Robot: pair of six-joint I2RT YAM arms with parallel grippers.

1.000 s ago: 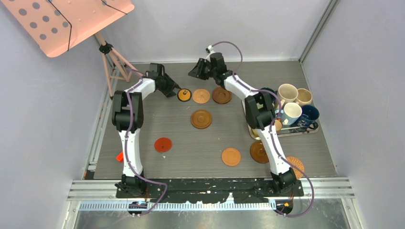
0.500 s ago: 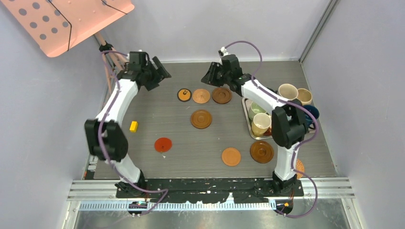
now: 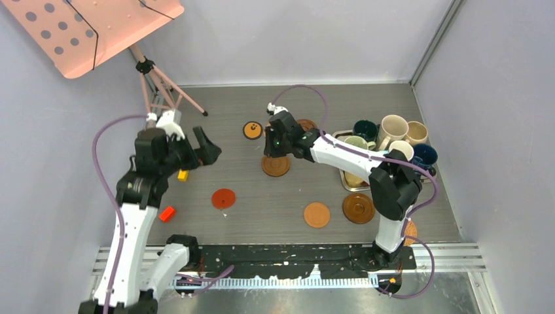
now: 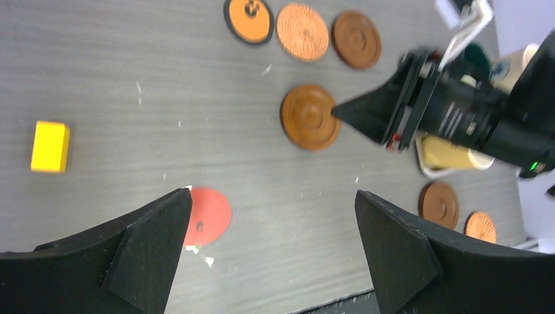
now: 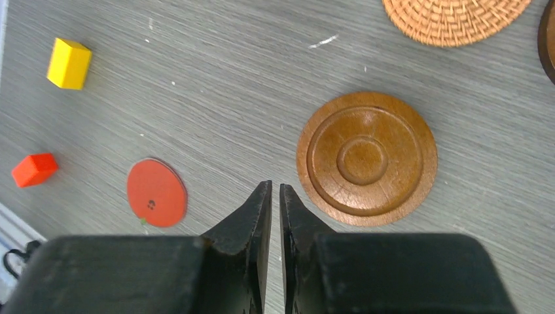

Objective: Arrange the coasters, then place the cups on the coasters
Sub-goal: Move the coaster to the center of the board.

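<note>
Right wrist view: the right gripper point(image 5: 275, 186) is shown with its jaws drawn nearly together, only a thin slit between them and nothing grasped. Its tips lie just beside the ringed brown coaster point(image 5: 366, 159), apparently not touching it. A wicker coaster point(image 5: 455, 19), a red coaster point(image 5: 156, 193) and a yellow block point(image 5: 69, 63) are spread over the table point(image 5: 216, 85). Left wrist view: the left gripper point(image 4: 272, 193) is held spread wide and empty above the table. Top external view: the cups point(image 3: 394, 125) are clustered at the table's right side, none set on a coaster.
</note>
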